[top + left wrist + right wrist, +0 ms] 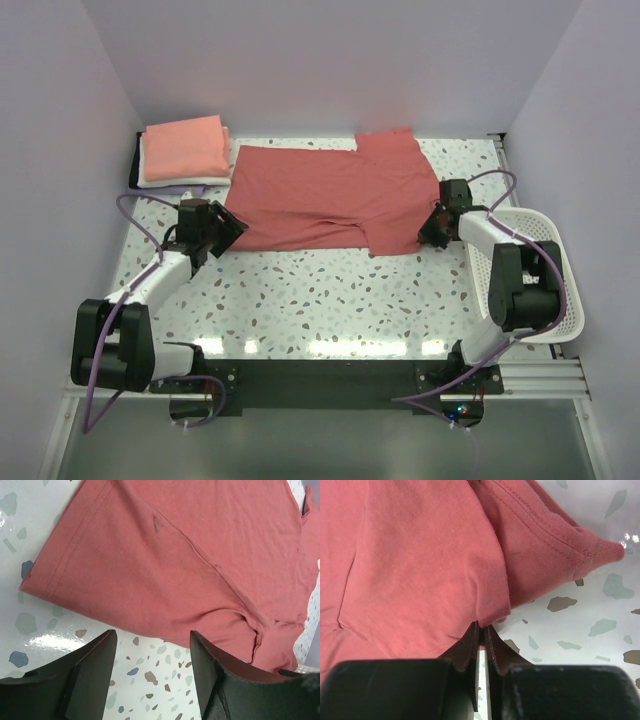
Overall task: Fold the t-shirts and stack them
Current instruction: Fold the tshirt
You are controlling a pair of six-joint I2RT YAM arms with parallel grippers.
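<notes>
left fingers (pixel 97 660) spread open over the tabletop (pixel 330 300) beside the red shirt (pixel 320 195); right fingers (pixel 468 647) pressed closed at its near sleeve.

Red tee (pixel 330 195) lying spread sideways on far half of table (pixel 330 300), hem pointing left, sleeves at right, creases running through middle. Salmon tee (pixel 185 145) sitting folded at far-left corner, resting atop folded white tee (pixel 185 181).

The right gripper (pixel 481 629), its 2 black fingers closed together, pinches the dusty-red cloth t-shirt's (pixel 420 555) folded edge above the white speckled table (pixel 605 625).
</notes>
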